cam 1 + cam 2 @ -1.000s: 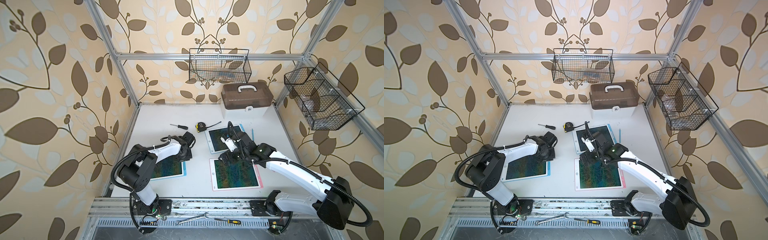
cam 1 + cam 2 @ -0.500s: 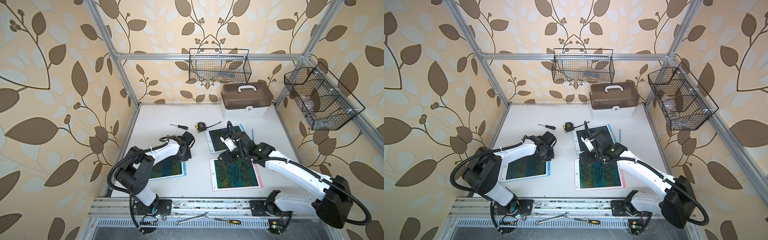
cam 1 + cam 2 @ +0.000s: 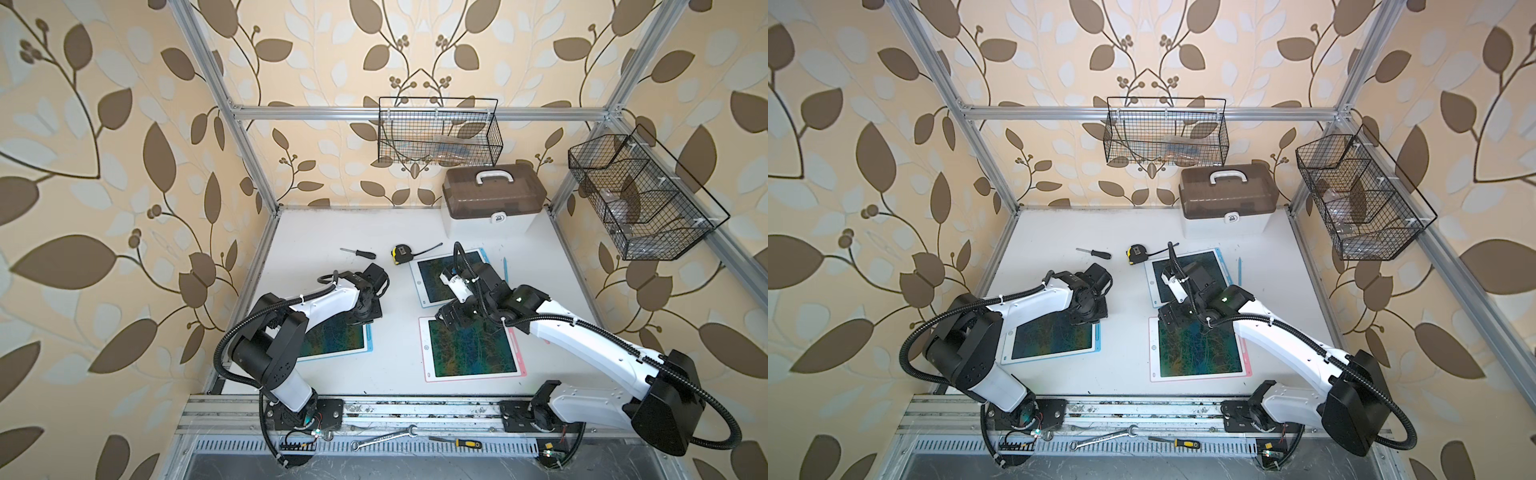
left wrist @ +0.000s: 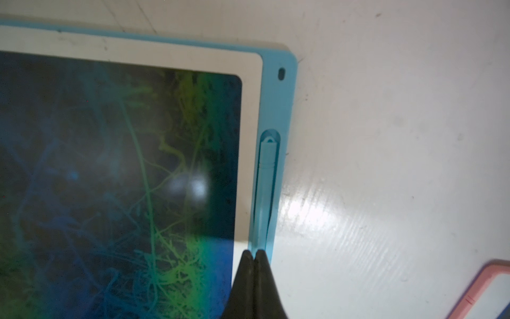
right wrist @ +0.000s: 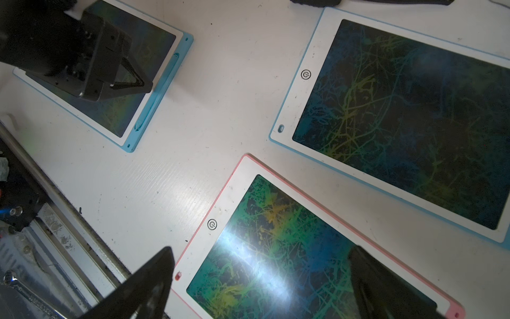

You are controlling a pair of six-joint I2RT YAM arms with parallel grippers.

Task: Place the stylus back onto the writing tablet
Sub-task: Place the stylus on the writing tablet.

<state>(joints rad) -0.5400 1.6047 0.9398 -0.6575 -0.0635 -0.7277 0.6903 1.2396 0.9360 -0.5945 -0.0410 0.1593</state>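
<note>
A light-blue stylus (image 4: 266, 176) lies in the side slot of the blue-framed writing tablet (image 4: 276, 96) at the table's left (image 3: 332, 338). My left gripper (image 4: 254, 252) is shut, jaws pressed together with nothing between them, tips right over the stylus's near end at the tablet's edge (image 3: 365, 318). My right gripper (image 5: 262, 248) hangs open over the top corner of a pink-framed tablet (image 3: 471, 353), holding nothing. A second blue stylus (image 3: 505, 268) lies loose on the table, right of the far blue tablet (image 3: 432, 278).
A tape measure (image 3: 400, 253) and a small screwdriver (image 3: 358, 252) lie behind the tablets. A brown-lidded toolbox (image 3: 492, 199) stands at the back right. Wire baskets (image 3: 438, 133) hang on the back and right walls. A wrench (image 3: 384, 438) rests on the front rail.
My left gripper's jaws have closed together over the stylus's end at the left tablet's edge. The right arm has stayed where it was, still open.
</note>
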